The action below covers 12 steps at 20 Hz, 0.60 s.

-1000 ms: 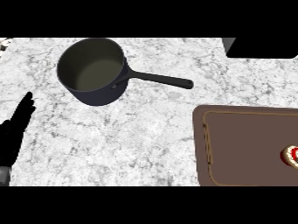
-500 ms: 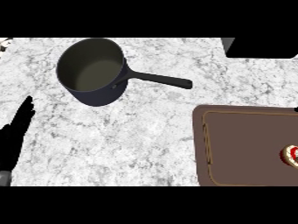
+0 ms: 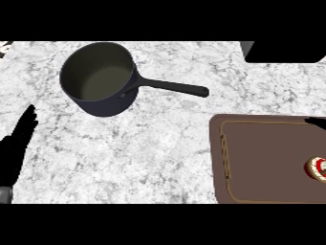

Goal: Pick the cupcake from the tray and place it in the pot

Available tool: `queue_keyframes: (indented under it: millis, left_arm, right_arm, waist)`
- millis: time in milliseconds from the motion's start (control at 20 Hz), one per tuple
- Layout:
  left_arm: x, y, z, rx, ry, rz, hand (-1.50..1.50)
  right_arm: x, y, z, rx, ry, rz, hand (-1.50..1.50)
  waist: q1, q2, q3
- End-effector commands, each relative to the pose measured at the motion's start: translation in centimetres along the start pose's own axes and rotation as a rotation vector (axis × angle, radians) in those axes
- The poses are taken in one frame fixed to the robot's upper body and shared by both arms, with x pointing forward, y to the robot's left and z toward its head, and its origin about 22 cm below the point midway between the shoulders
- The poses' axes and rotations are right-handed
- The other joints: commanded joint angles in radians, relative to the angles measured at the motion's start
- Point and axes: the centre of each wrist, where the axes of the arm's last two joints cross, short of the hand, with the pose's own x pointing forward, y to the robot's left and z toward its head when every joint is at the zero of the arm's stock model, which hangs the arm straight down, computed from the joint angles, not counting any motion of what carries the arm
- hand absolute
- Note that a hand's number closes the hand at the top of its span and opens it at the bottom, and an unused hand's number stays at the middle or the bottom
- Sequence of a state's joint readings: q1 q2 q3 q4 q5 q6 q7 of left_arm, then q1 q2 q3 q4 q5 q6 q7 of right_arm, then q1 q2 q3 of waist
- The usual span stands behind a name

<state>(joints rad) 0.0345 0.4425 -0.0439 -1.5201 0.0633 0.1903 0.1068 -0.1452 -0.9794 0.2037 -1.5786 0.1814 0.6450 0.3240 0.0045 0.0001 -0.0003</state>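
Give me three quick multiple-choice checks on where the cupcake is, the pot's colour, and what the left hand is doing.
1. Where is the cupcake?
A. Inside the pot
B. On the tray, near its right side
C. On the bare counter beside the pot

2. What colour is the pot on the outside?
A. Dark blue-black
B. Bright red
C. White

3. What state is the left hand in?
A. Curled round the cupcake
C. Curled round the pot's handle
B. Open with straight fingers, holding nothing

Answers:
1 B: the cupcake sits on the brown tray, far from the pot.
2 A: the pot's wall and its handle look dark, almost black.
3 B: the left hand rests at the view's left edge, fingers straight, nothing in it.

The right hand shows only as a dark tip over the tray's top right corner.
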Motion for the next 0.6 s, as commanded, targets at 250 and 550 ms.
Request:
queue_keyframes:
  millis: [250, 550]
  left_arm:
    - [0.8, 0.6, 1.2, 0.001, 0.003, -0.003, 0.0]
    - [0.3, 1.7, -0.9, 0.001, -0.003, -0.01, 0.0]
  right_arm:
    - [1.8, 3.8, -1.3, 0.036, 0.059, 0.019, -1.5]
    - [-0.7, 3.1, -3.8, 0.03, 0.077, 0.045, -1.5]
  waist:
    - [-0.004, -0.002, 0.0]
    - [-0.001, 0.001, 0.001]
